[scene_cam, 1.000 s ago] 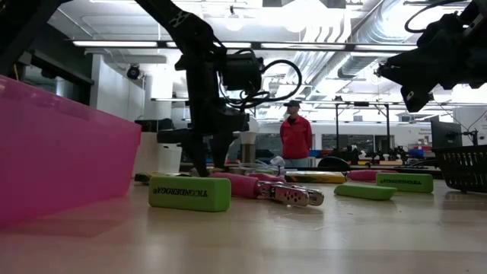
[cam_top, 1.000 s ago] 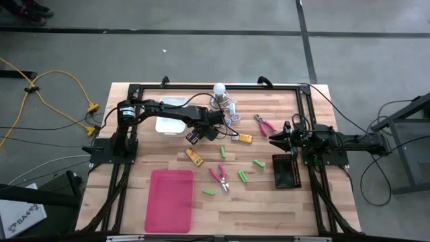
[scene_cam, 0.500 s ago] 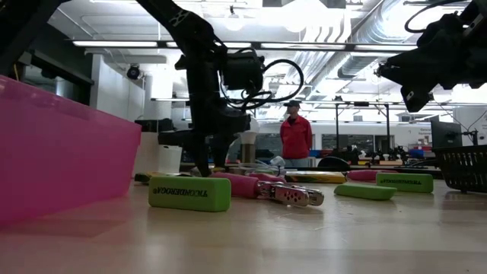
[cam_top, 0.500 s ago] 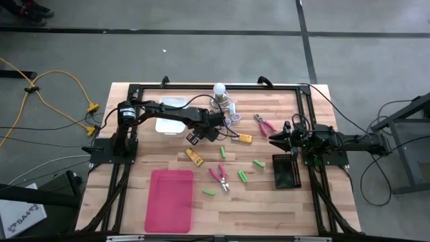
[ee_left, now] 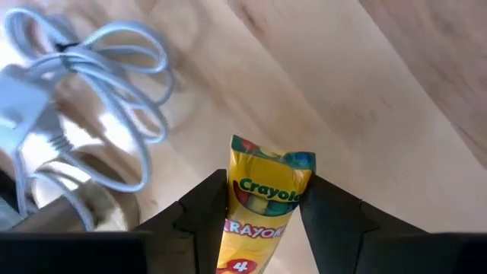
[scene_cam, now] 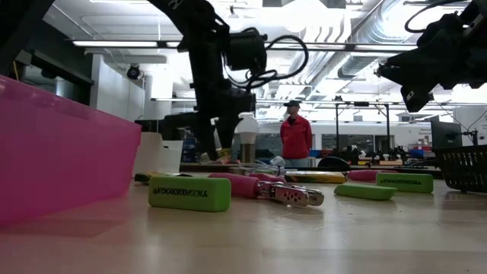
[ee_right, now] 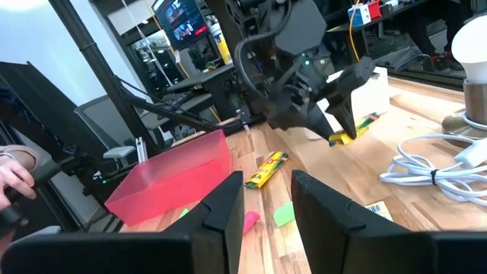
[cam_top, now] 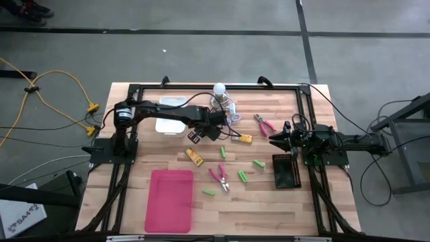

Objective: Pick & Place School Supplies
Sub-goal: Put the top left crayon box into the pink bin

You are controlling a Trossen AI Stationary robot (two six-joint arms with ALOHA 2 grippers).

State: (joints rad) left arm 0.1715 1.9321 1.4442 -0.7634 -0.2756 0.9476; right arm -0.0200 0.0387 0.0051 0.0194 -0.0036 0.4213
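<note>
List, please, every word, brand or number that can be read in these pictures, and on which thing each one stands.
"Crayola": on the yellow crayon pack held in the left gripper.
"4": lower on the same pack.
Dark print on the green eraser: too blurred to read.
Print on the second crayon pack: too small.

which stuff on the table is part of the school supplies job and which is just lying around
Job things: crayon pack held in the left gripper, crayon pack on table, third crayon pack, green erasers, two pink pliers, pink bin.

Lying about: white bulb, its coiled cord, white box, black basket.
</note>
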